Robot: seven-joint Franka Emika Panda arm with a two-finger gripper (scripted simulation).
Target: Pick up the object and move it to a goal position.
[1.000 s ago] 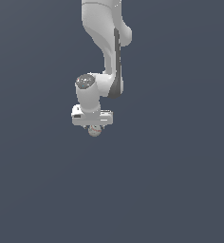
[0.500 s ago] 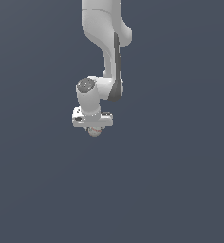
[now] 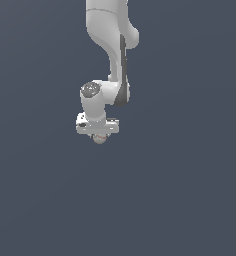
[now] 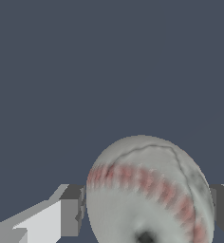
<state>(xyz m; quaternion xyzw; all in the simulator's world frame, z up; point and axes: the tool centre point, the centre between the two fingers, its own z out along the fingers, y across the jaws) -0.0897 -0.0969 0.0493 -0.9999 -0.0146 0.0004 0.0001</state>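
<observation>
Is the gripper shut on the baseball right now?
Yes, shut on it: in the wrist view the fingers press both sides of the baseball, under the gripper.

The Panda arm is glossy white, built of rounded, tubular links, with a dark grey band along the edge of the link at upper centre of the exterior view. Its wrist joint carries a round grey cap. The end effector has a flat white body; its fingers are grey and blocky.
</observation>
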